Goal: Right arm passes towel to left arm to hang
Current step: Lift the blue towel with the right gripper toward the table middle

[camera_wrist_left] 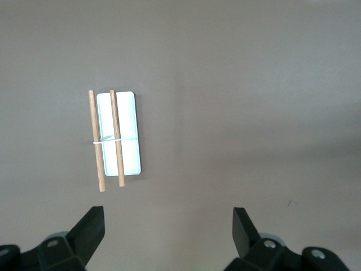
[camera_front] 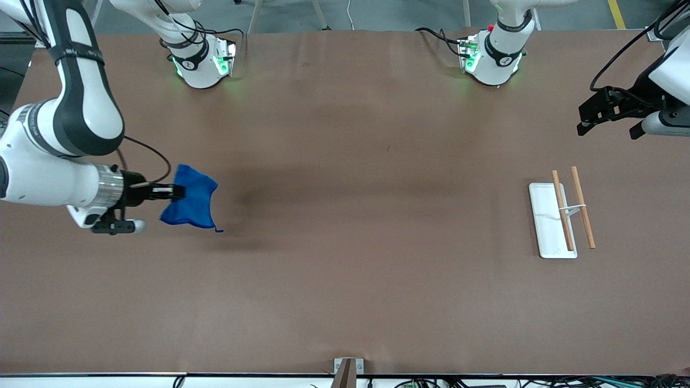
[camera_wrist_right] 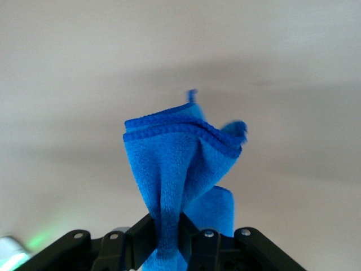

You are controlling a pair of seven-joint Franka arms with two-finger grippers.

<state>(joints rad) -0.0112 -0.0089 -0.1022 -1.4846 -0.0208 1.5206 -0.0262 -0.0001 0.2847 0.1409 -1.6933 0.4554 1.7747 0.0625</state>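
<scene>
The blue towel (camera_front: 190,198) is already picked up: you can see it bunched and hanging in the air over the right arm's end of the tabletop (camera_front: 345,269), with its shadow below it. The right gripper (camera_front: 177,191) has its jaws closed on a fold of the cloth, and in the right wrist view the towel (camera_wrist_right: 180,175) stands up from between the jaws with the stitched hem on top.

The left gripper (camera_front: 609,121) hangs over the left arm's end of the tabletop with its jaws wide open and nothing between them; in its wrist view both fingertips (camera_wrist_left: 90,226) stand far apart. Below it you see the rack (camera_wrist_left: 115,138), a white base with two wooden rods, and it is bare. In the front view the rack (camera_front: 560,218) is well apart from the towel.

So I judge that only the pickup is done. You still have to carry the towel toward the middle, hand it over to the left gripper, and hang it on the rods.
</scene>
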